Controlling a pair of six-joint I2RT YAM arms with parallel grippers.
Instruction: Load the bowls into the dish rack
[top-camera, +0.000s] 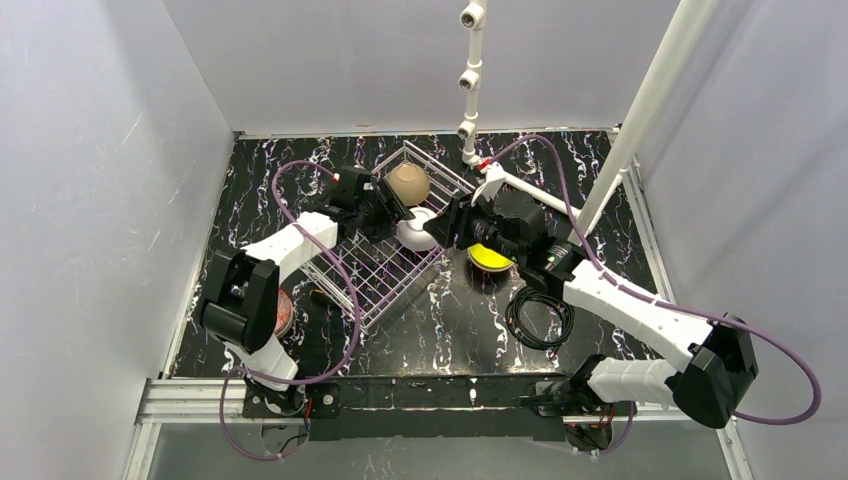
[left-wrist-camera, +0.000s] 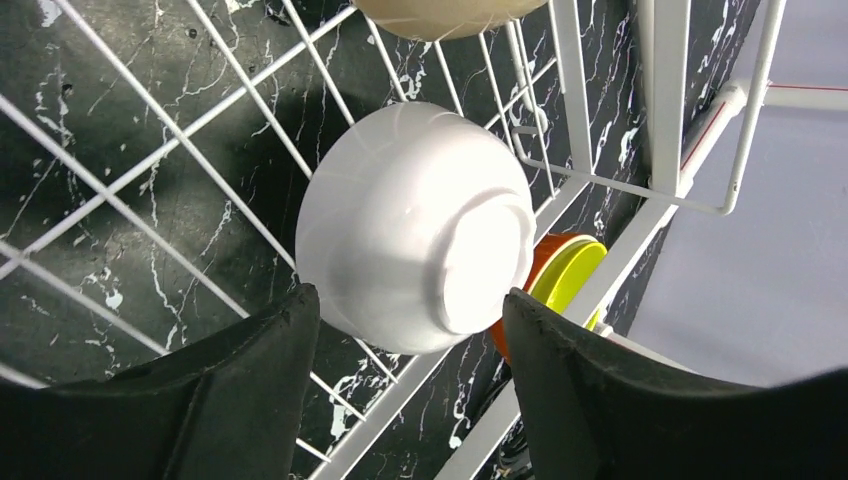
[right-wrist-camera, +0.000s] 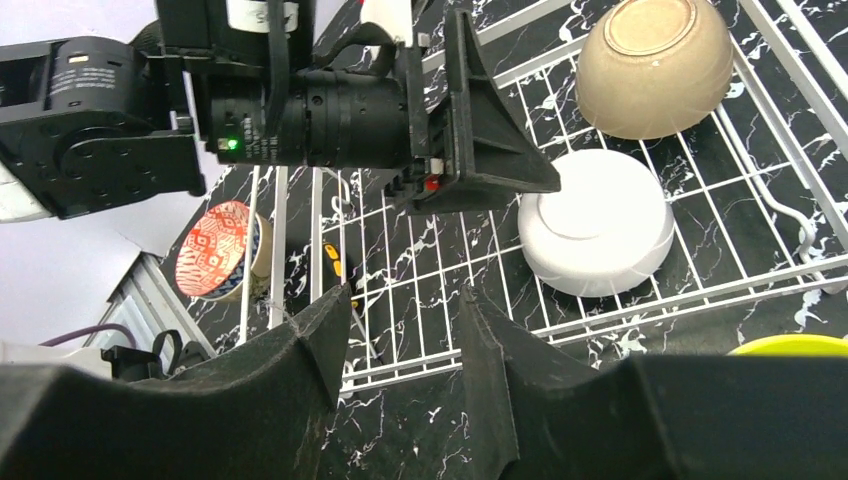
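The dish rack (top-camera: 372, 282) lies at the table's middle. A tan bowl (top-camera: 408, 184) and a white bowl (top-camera: 415, 232) sit upside down in its far end. My left gripper (top-camera: 388, 215) is open, its fingertips (left-wrist-camera: 295, 325) either side of the white bowl (left-wrist-camera: 415, 225) and just short of it. My right gripper (top-camera: 447, 228) is open and empty over the rack's right edge (right-wrist-camera: 450, 235), near the white bowl (right-wrist-camera: 595, 235). A yellow-green bowl (top-camera: 490, 257) sits in an orange bowl (left-wrist-camera: 540, 262) right of the rack. A red-patterned bowl (top-camera: 283, 312) stands left of the rack. The blue-and-white bowl is with it.
A coiled black cable (top-camera: 540, 318) lies right of the rack, near the front. A white pipe frame (top-camera: 470, 75) stands at the back, with a slanted pipe (top-camera: 650, 110) at the right. Grey walls close in the table on three sides.
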